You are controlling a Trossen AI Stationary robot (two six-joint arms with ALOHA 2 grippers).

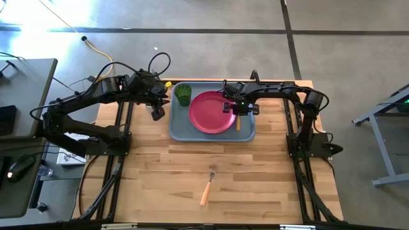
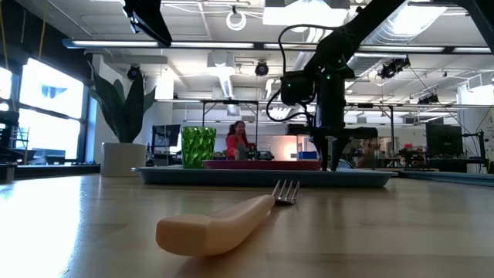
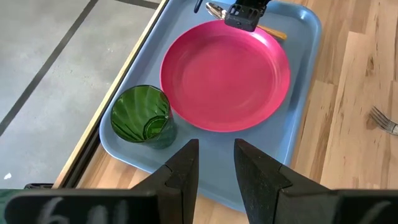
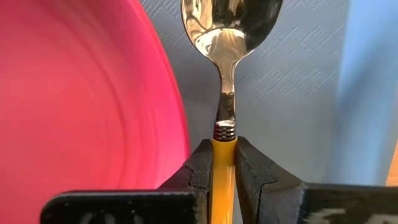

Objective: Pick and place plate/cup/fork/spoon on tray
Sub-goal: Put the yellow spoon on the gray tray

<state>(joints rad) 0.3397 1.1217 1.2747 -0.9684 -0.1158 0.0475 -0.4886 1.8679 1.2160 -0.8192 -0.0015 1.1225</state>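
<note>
- High view: overhead, facing straight down; whole worktop (image 1: 255, 172) and both arms in frame.
- Low view: at worktop level, facing level into the room; fork (image 2: 231, 220) nearest.
- Left wrist view: angled down, moderately near; shares tray (image 3: 305, 81), plate (image 3: 224, 74) and cup (image 3: 142, 115) with the high view.
- Right wrist view: very close, on spoon (image 4: 225, 37) beside the plate rim.

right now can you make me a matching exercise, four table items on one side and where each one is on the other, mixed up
Items:
1. plate
2. cup
3. spoon
4. fork

Places:
A. on the bare wooden table, off the tray
B. between the right gripper's fingers, over the tray beside the plate
C. on the tray's middle
D. in a corner of the tray, near the left gripper

Pairs: 1-C, 2-D, 3-B, 4-A
</note>
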